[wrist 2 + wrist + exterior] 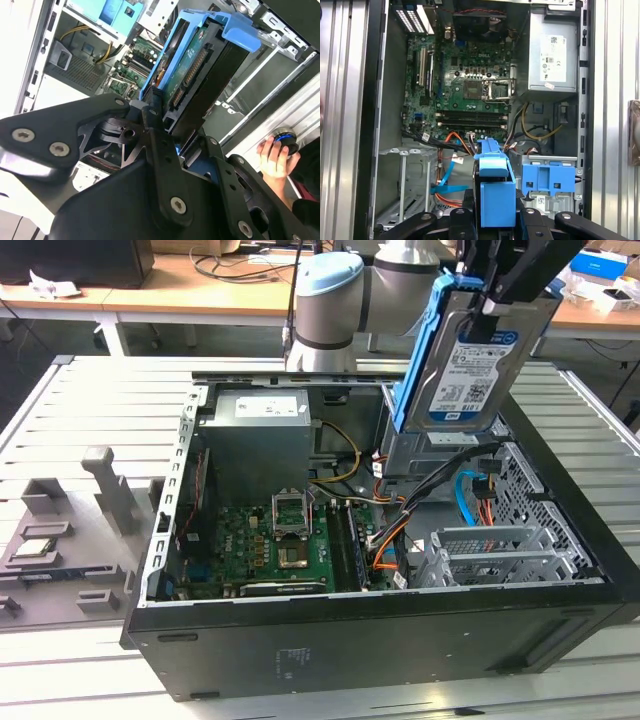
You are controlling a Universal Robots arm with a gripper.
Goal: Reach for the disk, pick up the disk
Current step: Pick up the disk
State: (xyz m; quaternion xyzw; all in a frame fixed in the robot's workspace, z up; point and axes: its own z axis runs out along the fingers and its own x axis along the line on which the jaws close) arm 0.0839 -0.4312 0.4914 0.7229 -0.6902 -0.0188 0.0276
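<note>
Above the open computer case point(330, 630) in the exterior view, the gripper point(510, 295) holds the disk point(470, 360) clear of the case, toward the exterior view's right — inside sit a motherboard point(270, 540), power supply point(260, 440) and drive cage point(500, 550). The second wrist view shows black fingers point(155, 135) clamped on the disk's point(200, 70) blue-framed edge; a person's hand point(272, 157) rests nearby. The first wrist view looks down past the disk point(495, 195) onto the motherboard point(465, 90).

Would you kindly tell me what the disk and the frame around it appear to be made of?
The disk, held in the hand above the open case, looks like silver-grey metal with a dull sheen and a paper-like printed label. Its blue frame looks like moulded plastic: uniform bright colour, smooth and slightly glossy in both wrist views.
</note>
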